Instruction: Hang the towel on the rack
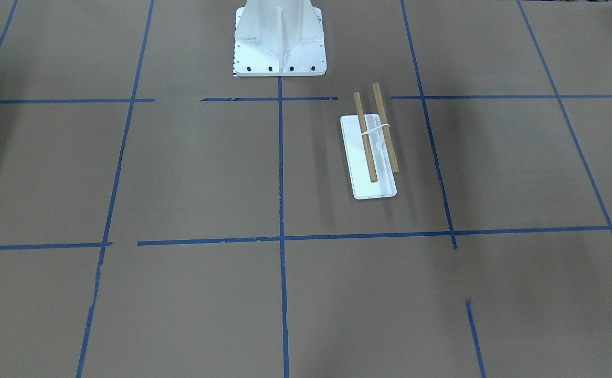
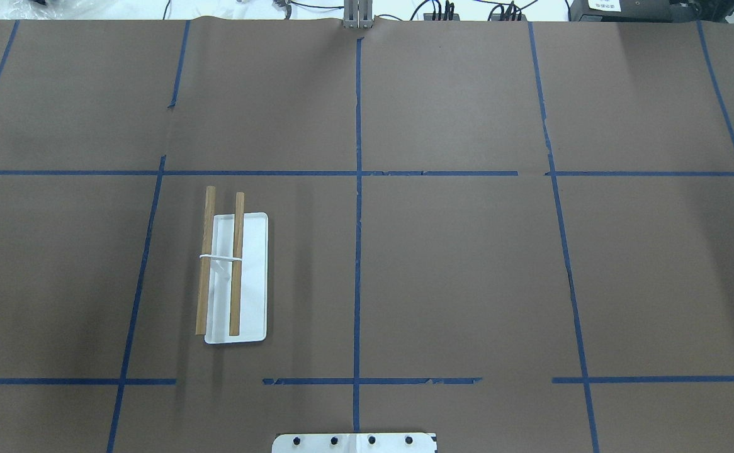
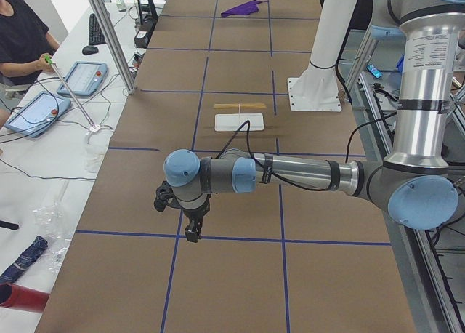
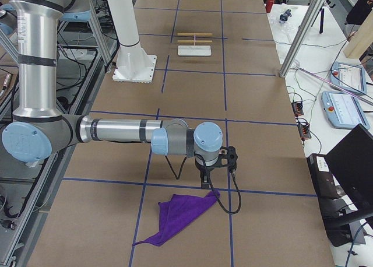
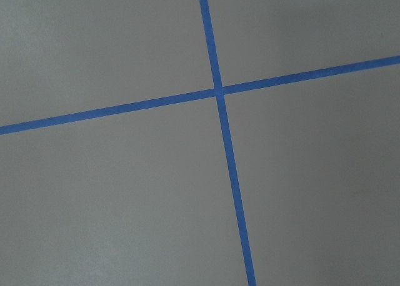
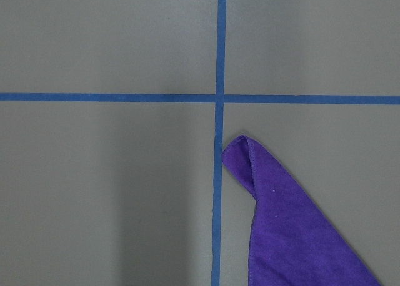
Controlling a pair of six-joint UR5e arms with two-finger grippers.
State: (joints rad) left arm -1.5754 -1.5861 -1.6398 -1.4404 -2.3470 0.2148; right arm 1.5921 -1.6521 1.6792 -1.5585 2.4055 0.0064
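Claw states cannot be told: the right claw (image 4: 208, 185) and the left claw (image 3: 192, 233) show only in the side views. From the right end, the right claw hangs high above the folded corner of the purple towel (image 4: 178, 217), probably lining up a pinch there. That towel lies crumpled flat on the tabletop (image 4: 256, 104), at about 7 o'clock from the claw. Well apart, toward 12 o'clock up the tabletop, stands the rack (image 4: 194, 45), both dowels bare, so hanging is not yet done. Near the opposite end, the left claw hovers over bare paper, seemingly parked clear
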